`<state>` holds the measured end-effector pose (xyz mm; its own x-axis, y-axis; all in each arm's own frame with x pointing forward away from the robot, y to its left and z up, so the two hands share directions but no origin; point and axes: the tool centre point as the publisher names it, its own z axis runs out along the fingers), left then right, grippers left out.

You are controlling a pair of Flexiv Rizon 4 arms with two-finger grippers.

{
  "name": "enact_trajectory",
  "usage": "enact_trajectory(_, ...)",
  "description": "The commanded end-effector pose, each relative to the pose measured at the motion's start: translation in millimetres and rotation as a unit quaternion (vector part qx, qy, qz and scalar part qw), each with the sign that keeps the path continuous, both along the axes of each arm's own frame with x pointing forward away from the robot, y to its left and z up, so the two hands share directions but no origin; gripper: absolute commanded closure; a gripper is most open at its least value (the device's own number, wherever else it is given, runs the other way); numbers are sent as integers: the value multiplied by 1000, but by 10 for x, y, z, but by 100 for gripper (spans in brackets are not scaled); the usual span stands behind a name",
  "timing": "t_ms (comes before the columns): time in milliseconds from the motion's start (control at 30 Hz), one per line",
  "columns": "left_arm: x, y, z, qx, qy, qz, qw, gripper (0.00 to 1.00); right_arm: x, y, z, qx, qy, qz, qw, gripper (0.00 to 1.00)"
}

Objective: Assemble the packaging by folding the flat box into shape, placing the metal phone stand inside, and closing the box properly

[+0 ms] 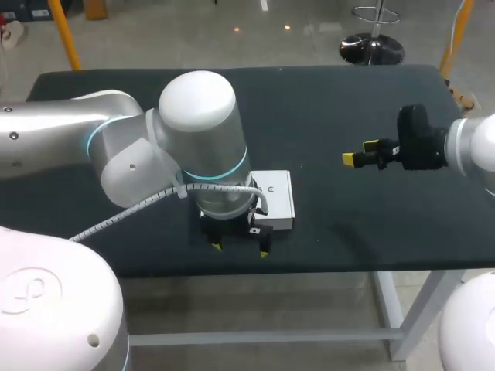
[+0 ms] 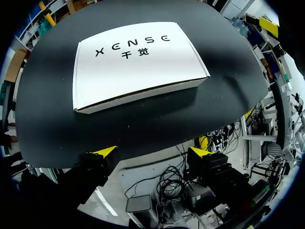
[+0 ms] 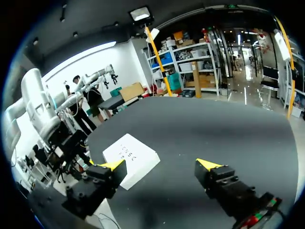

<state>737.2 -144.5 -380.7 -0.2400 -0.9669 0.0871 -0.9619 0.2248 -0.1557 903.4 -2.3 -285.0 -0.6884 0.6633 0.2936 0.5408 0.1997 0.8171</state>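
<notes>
A white closed box (image 1: 275,197) with black print lies flat near the table's front edge, partly hidden under my left arm in the head view. In the left wrist view the box (image 2: 136,64) lies ahead of my left gripper (image 2: 153,152), which hangs open just inside the front edge with nothing between its fingers. The same gripper (image 1: 241,250) shows below the box in the head view. My right gripper (image 1: 360,152) hovers open over the right side of the table, well apart from the box (image 3: 131,158), and stands empty in its wrist view (image 3: 162,165). No metal phone stand is visible.
The dark table (image 1: 332,108) carries nothing else that I can see. My left arm's large white joint (image 1: 197,131) looms over the middle left. The front edge (image 1: 348,269) runs close to my left gripper.
</notes>
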Motion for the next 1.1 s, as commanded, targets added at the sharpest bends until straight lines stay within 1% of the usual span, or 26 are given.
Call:
enact_trajectory(33, 83, -122, -167, 6, 5, 11, 1000, 0, 2, -26, -9, 8, -3, 5, 1000, 0)
enact_trajectory(100, 106, -140, -211, 5, 10, 8, 1000, 0, 2, -26, -9, 8, -3, 5, 1000, 0)
enact_trajectory(200, 171, -164, -279, 8, 9, 11, 1000, 0, 2, -26, -9, 8, -3, 5, 1000, 0)
enact_trajectory(267, 232, -168, -298, 19, 7, 21, 1000, 0, 2, -26, -9, 8, -3, 5, 1000, 0)
enact_trajectory(300, 248, -170, -301, 16, 8, 17, 1000, 0, 2, -26, -9, 8, -3, 5, 1000, 0)
enact_trajectory(367, 281, -170, -303, 23, 3, 28, 999, 0, 2, -26, -9, 8, -3, 5, 1000, 0)
enact_trajectory(467, 319, -164, -301, 22, -1, 34, 999, 0, -17, -57, 1, 13, -32, 14, 999, 0)
enact_trajectory(600, 386, -149, -308, 31, -10, 50, 998, 0, -17, -108, 12, 11, -79, 32, 996, 0)
enact_trajectory(667, 414, -147, -308, 32, -10, 52, 998, 0, -20, -127, 20, 8, -91, 33, 995, 0)
enact_trajectory(867, 528, -138, -278, 35, -10, 60, 998, 0, 55, -189, 43, 5, -96, 31, 995, 0)
enact_trajectory(1100, 699, -96, -274, 28, 4, 66, 997, 0, 127, -216, 65, -2, -102, 23, 995, 0)
